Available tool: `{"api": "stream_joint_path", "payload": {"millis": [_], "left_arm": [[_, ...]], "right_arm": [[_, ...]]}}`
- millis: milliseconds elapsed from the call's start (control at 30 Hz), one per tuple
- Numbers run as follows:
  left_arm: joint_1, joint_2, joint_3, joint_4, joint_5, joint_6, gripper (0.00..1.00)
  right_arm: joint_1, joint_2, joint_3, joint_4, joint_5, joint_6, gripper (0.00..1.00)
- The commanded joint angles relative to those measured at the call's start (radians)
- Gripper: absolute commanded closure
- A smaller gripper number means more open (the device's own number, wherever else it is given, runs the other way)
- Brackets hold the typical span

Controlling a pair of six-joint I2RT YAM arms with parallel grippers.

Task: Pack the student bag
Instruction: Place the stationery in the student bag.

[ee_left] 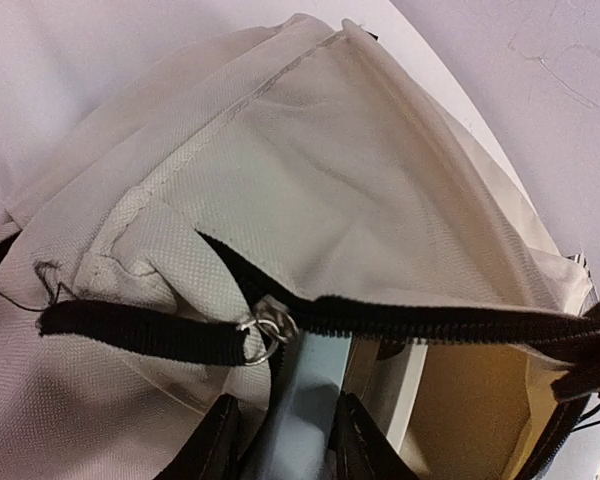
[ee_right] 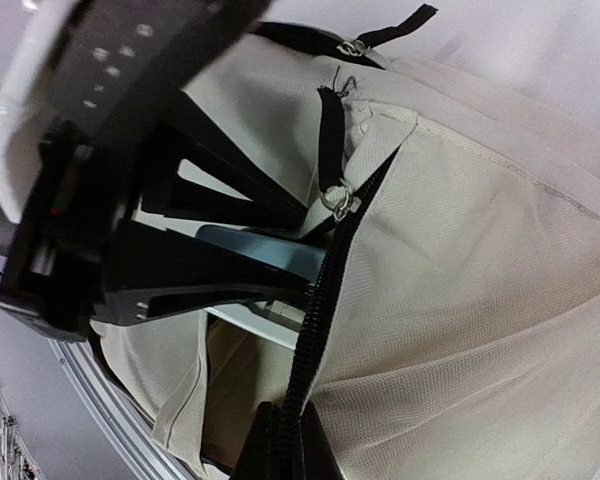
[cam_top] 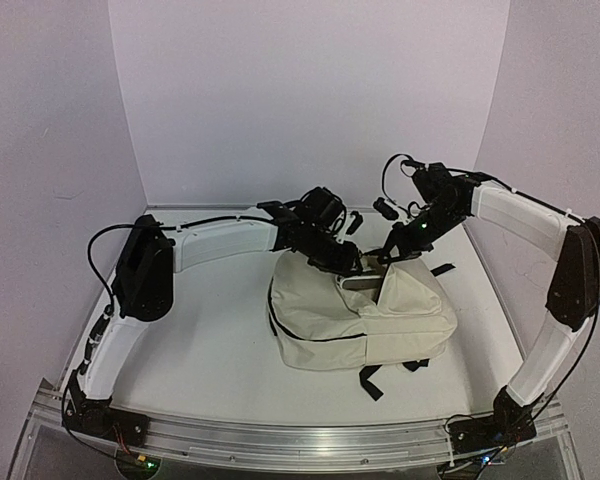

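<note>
Centrally on the white table (cam_top: pixel 210 330), the cream student bag (cam_top: pixel 380 320) is seen lying with its black zipper (ee_left: pixel 430 325) undone. At the bag's mouth, a pale blue flat item (ee_right: pixel 265 252) is pinched between the fingers of the left gripper (ee_left: pixel 288 420). The zipper edge is clamped by the right gripper (ee_right: pixel 285 445), whose jaws are pressed together on it.

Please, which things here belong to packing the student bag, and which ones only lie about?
For the job: student bag; light blue book; left pincer; right pincer.
Lying about: nothing.
</note>
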Motion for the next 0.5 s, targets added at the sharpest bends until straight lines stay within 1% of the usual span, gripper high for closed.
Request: {"api": "stream_joint_path", "payload": {"millis": [0, 100, 133, 233, 267, 367, 467], "left_arm": [[0.002, -0.011, 0.049, 0.038, 0.011, -0.020, 0.66], [0.002, -0.076, 0.028, 0.043, -0.014, -0.024, 0.66], [0.002, -0.103, 0.014, 0.049, -0.027, -0.027, 0.64], [0.002, -0.185, -0.036, 0.057, -0.069, -0.040, 0.53], [0.003, -0.211, -0.056, 0.052, -0.081, -0.046, 0.51], [0.003, -0.281, -0.142, 0.037, -0.090, -0.073, 0.51], [0.002, -0.342, -0.259, 0.033, -0.080, -0.117, 0.52]], "right_arm": [[0.004, -0.053, 0.011, 0.009, -0.073, -0.010, 1.00], [0.005, -0.050, 0.007, 0.009, -0.077, -0.014, 1.00], [0.005, -0.049, 0.007, 0.009, -0.078, -0.015, 1.00], [0.005, -0.045, 0.010, 0.009, -0.080, -0.017, 1.00], [0.005, -0.044, 0.011, 0.009, -0.080, -0.018, 1.00], [0.004, -0.044, 0.013, 0.009, -0.082, -0.020, 1.00], [0.006, -0.044, 0.015, 0.009, -0.084, -0.022, 1.00]]}}
